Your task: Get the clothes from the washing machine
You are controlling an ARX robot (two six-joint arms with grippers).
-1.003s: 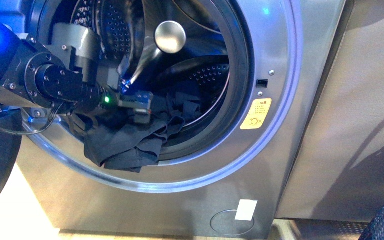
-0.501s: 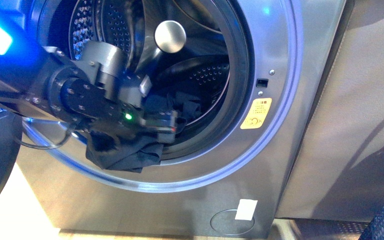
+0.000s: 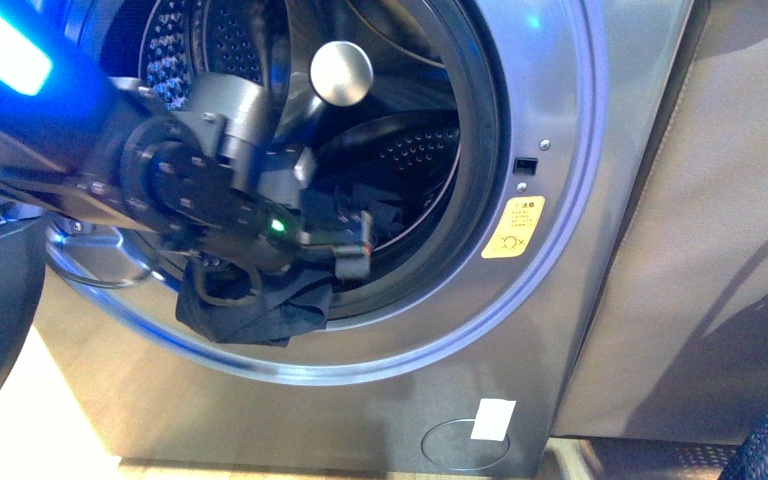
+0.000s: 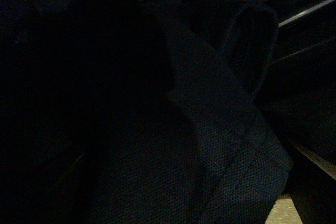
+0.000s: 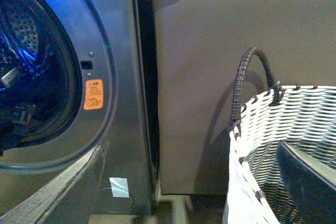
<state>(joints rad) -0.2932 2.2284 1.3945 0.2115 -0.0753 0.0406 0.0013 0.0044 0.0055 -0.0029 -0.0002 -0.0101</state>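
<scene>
Clothes [image 3: 250, 312] of thin, matte, near-black fabric lie bunched on the lower lip of the washing machine [image 3: 560, 330] mouth. They are crumpled into soft folds with a seamed edge showing. The bunch is wider than it is tall. Its long axis runs side to side along the curve of the rim, and its loose lower edge droops outward and down over the grey front panel. More dark fabric [image 3: 372, 212] sits deeper inside, against the perforated steel drum wall.

The left gripper [image 3: 352, 252] reaches into the mouth just above the draped bunch, with a green light glowing on the arm behind it. Its fingers are blurred and partly buried in the dark cloth, so I cannot tell whether they are parted or clenched. The left wrist view is dark.

In the right wrist view the right gripper [image 5: 189, 148] hangs well apart from the drum, with its fingers [image 5: 52, 192] spread wide and grasping nothing. One finger lies across the machine's front and the other is over a woven grey-and-white basket [image 5: 262, 129] beside the machine. A yellow sticker [image 3: 513, 228] sits on the door ring to the right of the mouth.
</scene>
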